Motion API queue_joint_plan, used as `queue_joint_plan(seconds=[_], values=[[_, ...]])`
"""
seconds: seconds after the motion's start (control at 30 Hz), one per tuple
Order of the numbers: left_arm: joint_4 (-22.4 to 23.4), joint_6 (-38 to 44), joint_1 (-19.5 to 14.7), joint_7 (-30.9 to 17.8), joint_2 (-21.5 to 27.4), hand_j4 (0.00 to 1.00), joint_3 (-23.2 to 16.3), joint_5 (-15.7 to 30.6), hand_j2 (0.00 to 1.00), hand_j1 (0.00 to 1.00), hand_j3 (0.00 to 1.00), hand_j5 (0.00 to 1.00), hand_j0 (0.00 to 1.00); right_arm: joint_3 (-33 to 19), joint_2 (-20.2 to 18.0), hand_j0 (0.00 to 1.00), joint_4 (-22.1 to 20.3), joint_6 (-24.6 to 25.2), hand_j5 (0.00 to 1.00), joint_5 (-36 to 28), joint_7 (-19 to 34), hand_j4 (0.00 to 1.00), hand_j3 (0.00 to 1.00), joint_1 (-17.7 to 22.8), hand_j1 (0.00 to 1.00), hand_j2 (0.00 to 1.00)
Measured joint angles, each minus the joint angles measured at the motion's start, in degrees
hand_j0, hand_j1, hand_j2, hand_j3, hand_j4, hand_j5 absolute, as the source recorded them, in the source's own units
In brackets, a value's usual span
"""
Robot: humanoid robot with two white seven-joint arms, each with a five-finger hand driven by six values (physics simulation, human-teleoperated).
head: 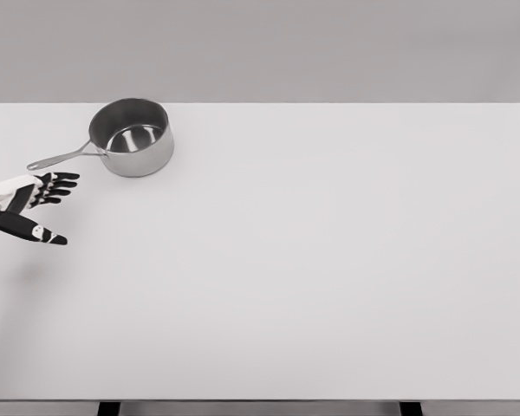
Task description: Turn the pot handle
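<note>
1. The table [347, 277] is the biggest thing in front of me, a wide white top filling nearly the whole head view. Apart from the pot and one hand, nothing else rests on it that I can see, so nothing stands between hand and pot.

2. The pot [132, 137] sits far back on the table at about ten o'clock from the table's middle. It is a steel saucepan, upright, and looks empty inside.

3. The left hand [28, 208] comes in at the left edge, around nine o'clock from the table's middle and at roughly seven o'clock from the pot. Its fingers [59, 184] are spread and relaxed, holding nothing, with the thumb pointing off toward the near side. It is near the handle's tip but apart from it, not touching.

4. The handle [62, 159] runs out from the pot's wall toward about eight o'clock, a thin steel bar ending just beyond the fingertips.

5. My reading: the task has hardly begun. No contact is made and the turn of the handle is all left to do. The hand must first close the short gap, then push or grip the bar.

6. The right arm does not show at all.
</note>
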Motion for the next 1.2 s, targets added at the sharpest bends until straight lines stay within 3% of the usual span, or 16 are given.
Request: queue_joint_plan(seconds=[0.17, 0.43, 0.83, 1.2], values=[[-6.7, 3.0, -0.2, 0.0, 4.6, 1.00, 0.0, 0.8, 1.00, 1.00, 1.00, 1.00, 1.00, 0.0, 0.0, 1.00, 0.0, 0.0, 1.00, 0.0, 0.0, 1.00, 1.00, 0.0, 1.00, 1.00], [-12.7, 20.2, -3.7, 0.0, 6.7, 1.00, 1.4, -0.1, 1.00, 1.00, 1.00, 1.00, 1.00, 0.0, 0.0, 1.00, 0.0, 0.0, 1.00, 0.0, 0.0, 1.00, 1.00, 0.0, 1.00, 1.00], [-13.0, 24.7, -6.4, 0.0, 1.4, 1.00, 1.6, -6.6, 1.00, 1.00, 1.00, 1.00, 1.00, 0.0, 0.0, 1.00, 0.0, 0.0, 1.00, 0.0, 0.0, 1.00, 1.00, 0.0, 1.00, 1.00], [-9.0, 24.8, -6.9, 0.0, -1.7, 1.00, 1.5, -12.2, 1.00, 1.00, 1.00, 1.00, 1.00, 0.0, 0.0, 1.00, 0.0, 0.0, 1.00, 0.0, 0.0, 1.00, 1.00, 0.0, 1.00, 1.00]])
